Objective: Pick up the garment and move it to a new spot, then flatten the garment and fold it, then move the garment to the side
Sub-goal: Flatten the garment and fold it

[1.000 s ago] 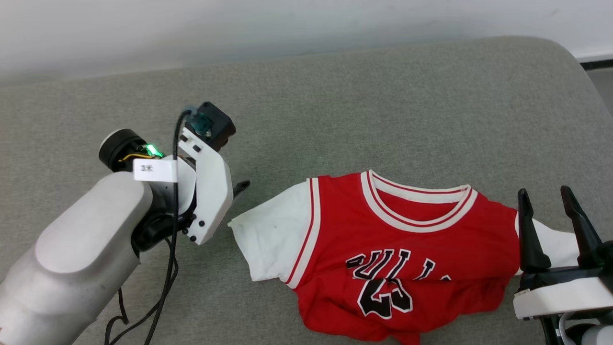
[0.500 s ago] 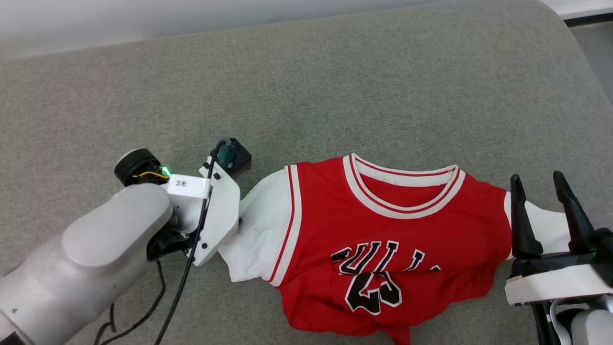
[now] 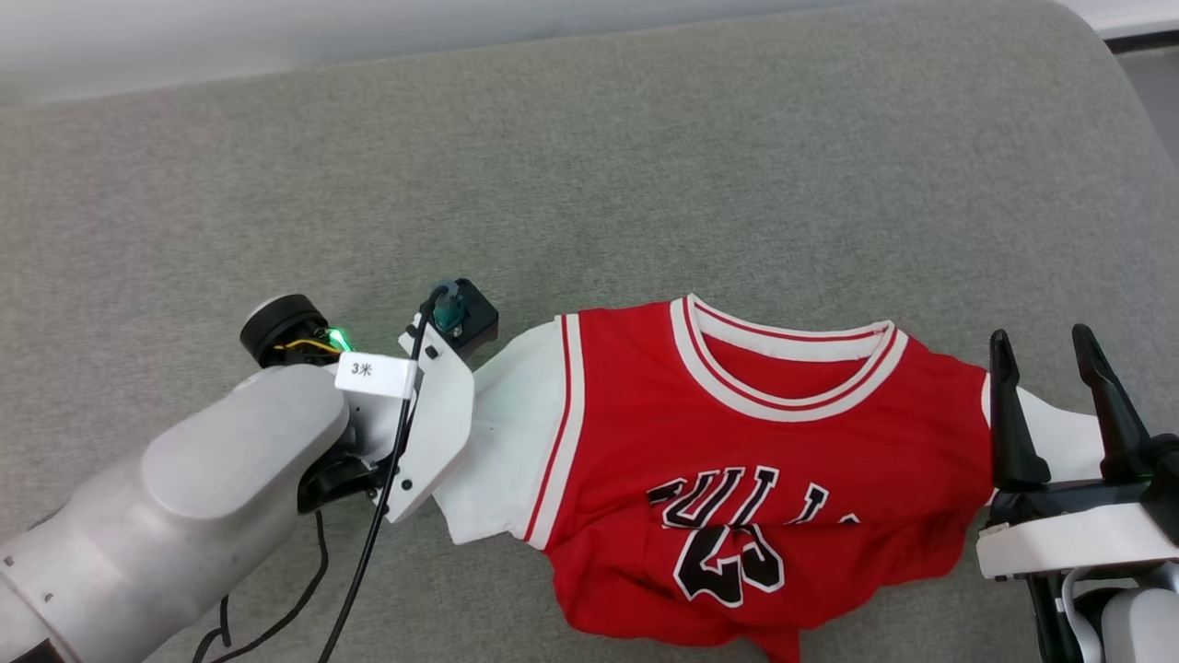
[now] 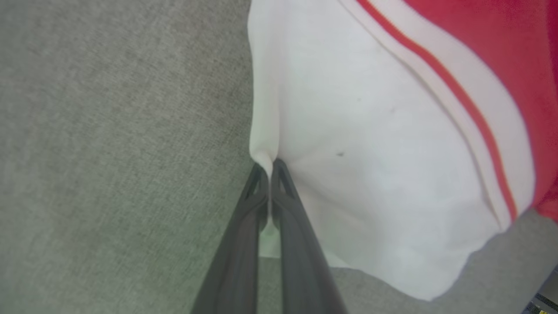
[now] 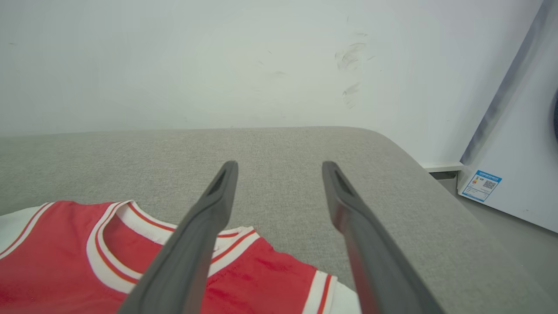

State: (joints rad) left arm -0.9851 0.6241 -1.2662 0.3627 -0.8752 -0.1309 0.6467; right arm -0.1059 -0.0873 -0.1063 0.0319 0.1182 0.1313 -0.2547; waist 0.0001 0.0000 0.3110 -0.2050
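Garment: the garment point(image 3: 737, 433) lies chest-up on the grey padded surface point(image 3: 645, 166), collar toward the far edge; its lower half is rumpled, the lettering creased and the hem bunched at the near side
Left end effector: the left end effector point(image 4: 269, 168) has its fingers pressed together on a fold at the outer edge of the white sleeve point(image 4: 370, 152); only a narrow pinch of cloth sits between them
Right end effector: the right end effector point(image 3: 1041, 345) stands spread and holds nothing; it hangs over the other white sleeve point(image 3: 1059, 437) at the garment's opposite side
Step in hand: most likely drawing the gripped sleeve outward to spread the garment flat; one side is gripped, the other is not
Doing it well: keep the left fingers low and draw the sleeve outward gently, so the cloth stays on the surface and lies flat
Lift: not in this step; when it comes, raise both arms together, far enough apart to keep the shoulders taut; that should let the bunched hem drop out
Risk: the left pinch looks shallow and close to the sleeve's edge, so a quick pull may slip it free; lifting by one side alone would drag and twist the cloth
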